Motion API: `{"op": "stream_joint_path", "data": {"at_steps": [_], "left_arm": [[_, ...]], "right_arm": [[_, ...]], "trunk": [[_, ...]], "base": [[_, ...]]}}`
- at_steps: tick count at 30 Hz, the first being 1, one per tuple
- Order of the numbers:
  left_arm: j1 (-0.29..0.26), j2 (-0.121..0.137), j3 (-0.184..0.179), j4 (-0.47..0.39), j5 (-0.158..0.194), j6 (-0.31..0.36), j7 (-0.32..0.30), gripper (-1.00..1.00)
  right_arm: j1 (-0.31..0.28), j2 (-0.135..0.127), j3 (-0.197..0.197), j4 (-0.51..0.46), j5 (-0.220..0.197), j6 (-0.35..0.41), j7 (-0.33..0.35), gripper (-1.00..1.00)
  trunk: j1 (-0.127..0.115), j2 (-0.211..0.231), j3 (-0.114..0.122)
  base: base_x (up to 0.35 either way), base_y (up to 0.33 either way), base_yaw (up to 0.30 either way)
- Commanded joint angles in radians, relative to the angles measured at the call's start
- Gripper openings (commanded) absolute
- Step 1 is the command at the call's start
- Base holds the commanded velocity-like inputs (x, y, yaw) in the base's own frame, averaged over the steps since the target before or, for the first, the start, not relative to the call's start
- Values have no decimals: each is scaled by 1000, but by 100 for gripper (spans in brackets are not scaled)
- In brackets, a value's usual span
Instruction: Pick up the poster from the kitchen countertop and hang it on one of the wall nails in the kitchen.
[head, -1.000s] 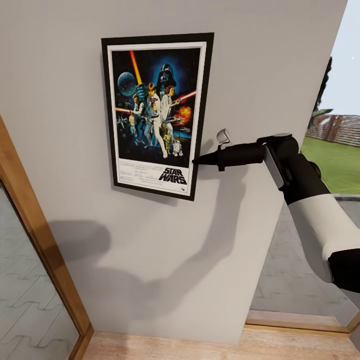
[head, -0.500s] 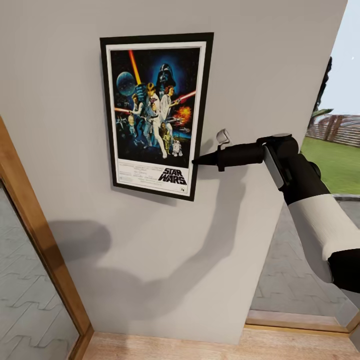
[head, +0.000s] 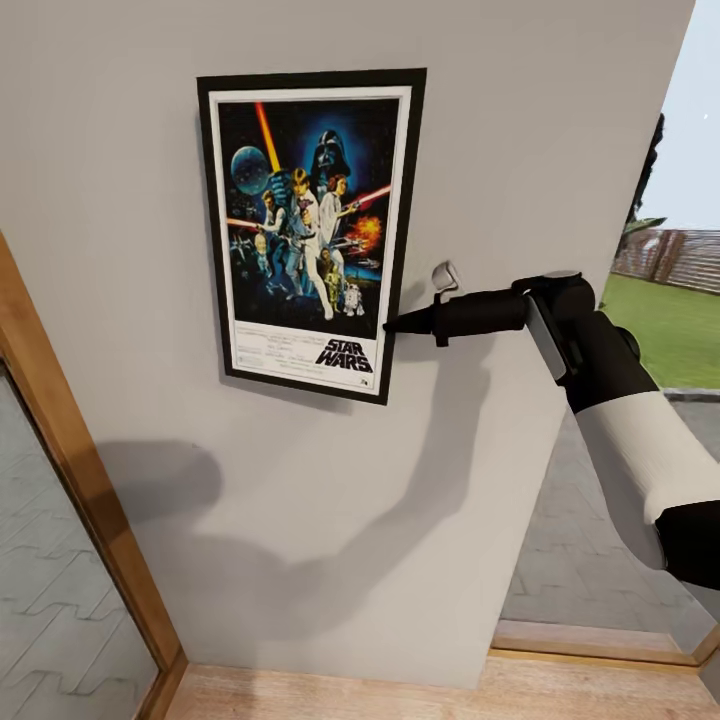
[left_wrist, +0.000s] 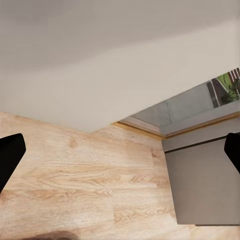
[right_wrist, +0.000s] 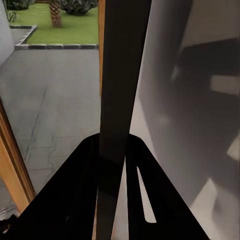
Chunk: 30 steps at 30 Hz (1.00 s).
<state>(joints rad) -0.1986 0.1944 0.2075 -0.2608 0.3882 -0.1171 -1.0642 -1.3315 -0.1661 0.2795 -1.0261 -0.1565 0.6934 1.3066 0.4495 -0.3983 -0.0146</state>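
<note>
The poster (head: 310, 230), a black-framed Star Wars print, stands upright against the off-white wall (head: 520, 130) in the head view. My right gripper (head: 392, 322) reaches in from the right and is shut on the poster's right edge near its lower corner. In the right wrist view the frame edge (right_wrist: 120, 75) runs as a dark strip between the black fingers (right_wrist: 80, 190). My left gripper (left_wrist: 122, 155) is open, pointing down at the wooden floor (left_wrist: 75, 175) with nothing between its fingers. The wall nails are hidden or too small to make out. The kitchen countertop is out of view.
A wood-framed glass door (head: 70, 450) flanks the wall on the left. To the right, an opening shows grey paving (head: 590, 570) and a lawn (head: 670, 320). A wooden floor (head: 350, 695) runs along the wall's foot. A grey panel (left_wrist: 205, 185) lies near the left gripper.
The poster's left edge has swung slightly leftward, so it looks a little wider. The right gripper keeps its hold and has barely moved.
</note>
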Motion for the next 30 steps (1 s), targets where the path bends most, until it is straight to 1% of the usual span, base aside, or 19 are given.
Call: {"op": "stream_joint_path", "data": {"at_steps": [1,7,30], "left_arm": [[-1,0,-3,2,4,-7,-2,100],[-1,0,-3,2,4,-7,-2,100],[-1,1,-3,2,4,-7,-2,100]], "right_arm": [[-1,-1,3,1,-9,0,2,-100],[6,-2,3,2,-9,-20,2,-100],[13,-2,3,0,-9,-25,2,-100]], "trunk": [[1,-2,-2],[1,-2,-2],[1,-2,-2]], "base": [[0,0,0],[0,0,0],[0,0,0]]}}
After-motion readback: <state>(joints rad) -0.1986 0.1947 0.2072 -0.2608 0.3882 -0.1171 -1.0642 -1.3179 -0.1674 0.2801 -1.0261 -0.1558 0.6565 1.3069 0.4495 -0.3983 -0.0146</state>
